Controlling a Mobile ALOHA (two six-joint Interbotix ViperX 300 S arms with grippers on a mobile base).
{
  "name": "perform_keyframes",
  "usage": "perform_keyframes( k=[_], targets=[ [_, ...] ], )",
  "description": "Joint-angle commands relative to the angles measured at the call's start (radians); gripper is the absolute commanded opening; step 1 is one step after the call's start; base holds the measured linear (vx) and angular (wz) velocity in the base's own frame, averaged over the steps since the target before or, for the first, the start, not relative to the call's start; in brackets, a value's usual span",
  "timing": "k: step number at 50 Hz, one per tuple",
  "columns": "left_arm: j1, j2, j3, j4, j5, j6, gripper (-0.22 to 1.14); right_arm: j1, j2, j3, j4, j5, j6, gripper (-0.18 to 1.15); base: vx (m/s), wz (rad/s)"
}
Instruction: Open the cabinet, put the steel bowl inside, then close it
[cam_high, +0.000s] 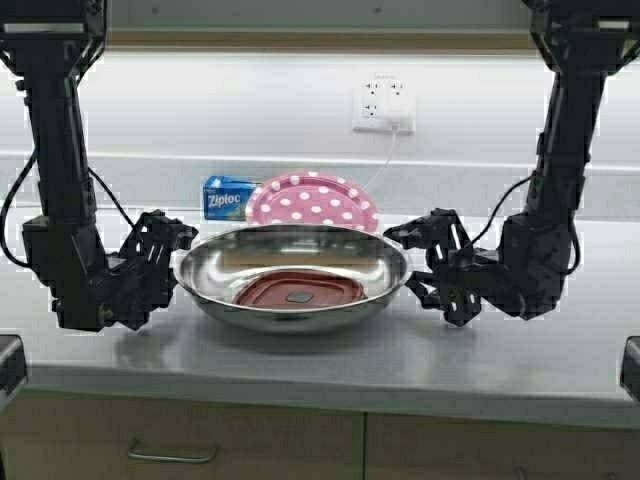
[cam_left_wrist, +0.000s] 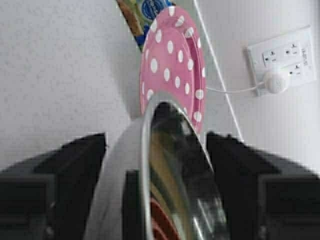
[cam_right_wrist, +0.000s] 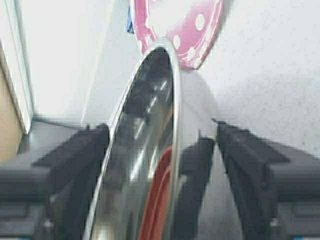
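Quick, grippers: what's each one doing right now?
Left gripper: open, fingers straddling the left rim of the wide shiny steel bowl, not clamped.
Right gripper: open, fingers straddling the bowl's right rim, not clamped.

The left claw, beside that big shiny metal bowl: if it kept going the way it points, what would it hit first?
Probably the wide shiny steel bowl: the left gripper points at its rim, fingers open on either side of that rim.
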Motion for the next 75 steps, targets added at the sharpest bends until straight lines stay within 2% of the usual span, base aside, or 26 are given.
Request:
perform_keyframes(
  k=[1,8,16,23,27,31,36,39,45,48,56,75],
  targets=[
    [0.009,-0.020,-0.002,0.011,-0.003,-0.002,0.94,-0.005,-0.012,0.005,-0.015,0.002,0.002,0.97,0.10,0.03],
    [0.009,-0.018,0.011,0.025,-0.002,-0.003,0.94,-0.005,-0.008,0.017,-0.031,0.000,0.000,0.97,0.09,0.00],
    [0.009,-0.017,0.014,0.087,0.000,-0.005,0.93,-0.005,-0.005,0.025,-0.035,-0.002,0.003,0.97,0.04,-0.01],
    [0.009,-0.017,0.018,0.086,0.000,-0.006,0.84,-0.005,-0.005,0.025,-0.035,-0.003,0.011,0.95,0.01,-0.01],
    [0.009,-0.020,0.028,0.086,0.000,-0.005,0.68,-0.005,-0.005,0.029,-0.034,-0.015,0.021,0.91,0.00,0.00],
    [0.009,-0.025,0.040,0.080,-0.002,-0.005,0.43,-0.005,-0.008,0.040,-0.032,-0.028,0.032,0.82,-0.01,0.00],
    [0.009,-0.032,0.061,0.066,-0.002,-0.003,0.09,-0.005,-0.012,0.055,-0.032,-0.029,0.044,0.61,-0.02,0.01],
    [0.009,-0.038,0.072,0.060,0.000,-0.002,-0.04,-0.005,-0.017,0.064,-0.032,-0.031,0.051,0.42,-0.02,0.01],
    [0.009,-0.061,0.094,0.054,0.000,-0.002,0.01,-0.003,-0.031,0.081,-0.034,-0.046,0.054,0.09,-0.01,0.01],
    [0.009,-0.078,0.107,0.054,0.000,-0.002,0.03,-0.005,-0.040,0.092,-0.034,-0.080,0.058,0.00,-0.02,0.01],
    [0.009,-0.147,0.169,0.061,-0.002,0.000,0.03,-0.005,-0.089,0.137,-0.034,-0.143,0.075,0.08,-0.01,0.00],
    [0.008,-0.348,0.382,0.075,0.000,-0.006,0.03,0.002,-0.339,0.382,-0.049,-0.152,0.077,0.07,-0.01,0.00]
  ],
)
